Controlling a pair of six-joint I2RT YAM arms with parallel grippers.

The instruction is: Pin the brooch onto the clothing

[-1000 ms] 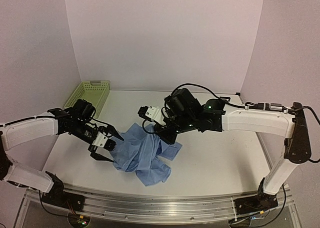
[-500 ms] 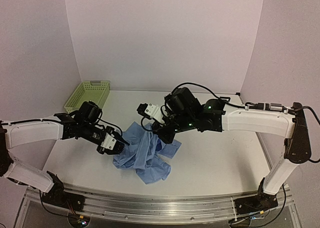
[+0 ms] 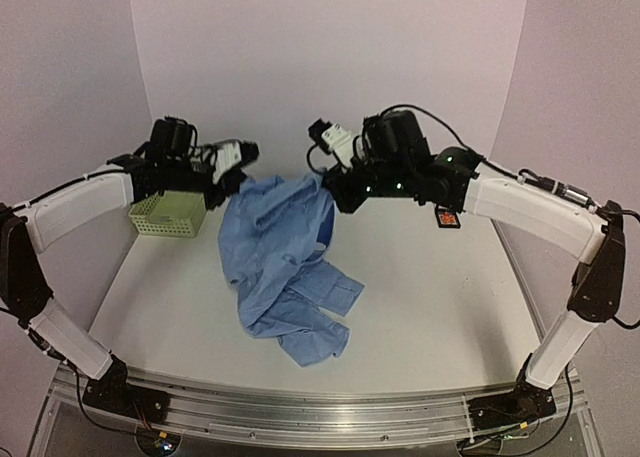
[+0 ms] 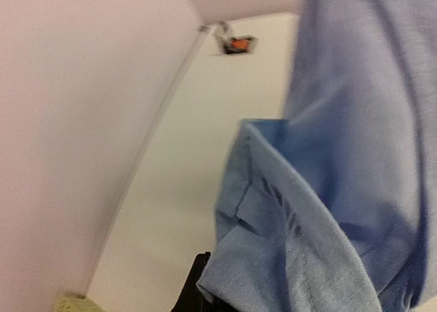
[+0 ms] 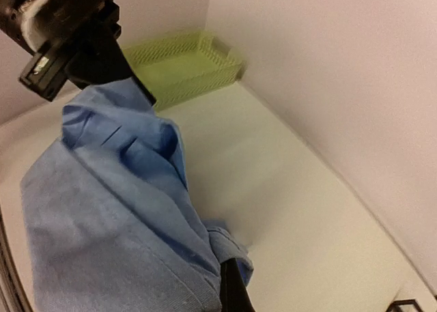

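Note:
The clothing, a light blue shirt [image 3: 285, 257], hangs stretched between both arms, its lower part trailing on the table. My left gripper [image 3: 236, 173] is shut on its upper left edge, beside the collar fold [image 4: 252, 189]. At the upper right edge my right gripper [image 3: 335, 194] is shut on the cloth; only one dark finger [image 5: 232, 291] shows under the fabric [image 5: 102, 209]. In the right wrist view the left gripper [image 5: 136, 87] pinches the far corner. The brooch [image 3: 447, 218], a small orange spot, lies in a black square frame [image 4: 237, 44] by the back wall, apart from both grippers.
A pale green plastic basket [image 3: 165, 215] stands at the back left, just under my left arm [image 3: 90, 192]; its rim shows in the right wrist view [image 5: 184, 59]. Purple walls close the table at back and sides.
My left gripper shut on the shirt's edge. Both arms then rose toward the back, lifting the crumpled shirt off the table so it hangs spread. The black frame with the brooch came into view.

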